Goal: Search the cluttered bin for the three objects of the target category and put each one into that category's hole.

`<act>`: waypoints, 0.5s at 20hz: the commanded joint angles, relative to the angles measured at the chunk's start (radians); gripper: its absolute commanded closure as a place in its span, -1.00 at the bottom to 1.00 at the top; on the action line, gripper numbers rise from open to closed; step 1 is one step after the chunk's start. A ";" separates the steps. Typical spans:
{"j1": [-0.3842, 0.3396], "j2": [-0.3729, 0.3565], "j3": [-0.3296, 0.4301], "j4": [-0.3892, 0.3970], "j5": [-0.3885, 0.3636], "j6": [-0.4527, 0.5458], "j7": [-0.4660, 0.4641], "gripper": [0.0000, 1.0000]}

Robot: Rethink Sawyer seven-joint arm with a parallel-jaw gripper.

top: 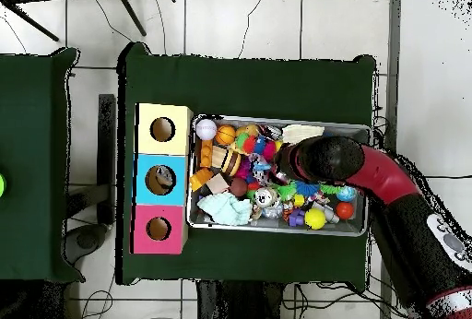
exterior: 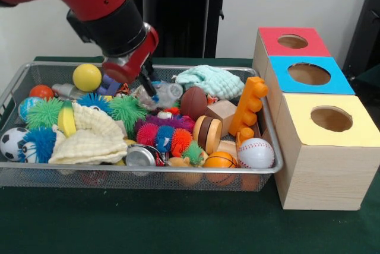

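Observation:
The wire mesh bin [exterior: 18, 82] stands on the green table, full of toys, and shows in the overhead view [top: 361, 230] too. My gripper [exterior: 149, 88] reaches down into the bin's far middle, at a crumpled clear plastic bottle [exterior: 165, 94]. Its jaws' state cannot be made out. In the overhead view the arm [top: 334, 159] covers the gripper. The blue-faced box's hole [exterior: 309, 73] is to the right of the bin, between the red and yellow boxes. It also shows in the overhead view [top: 160, 179].
The bin holds a yellow ball [exterior: 87, 77], a baseball [exterior: 256, 152], a basketball [exterior: 219, 160], a soccer ball [exterior: 12, 143], a brown football [exterior: 193, 102], an orange block [exterior: 248, 105], a mint cloth [exterior: 208, 81], a yellow cloth [exterior: 89, 138], a can [exterior: 141, 156] and spiky balls [exterior: 127, 111].

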 commanded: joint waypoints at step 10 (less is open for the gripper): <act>0.100 -0.201 0.110 0.238 0.443 -0.041 0.315 1.00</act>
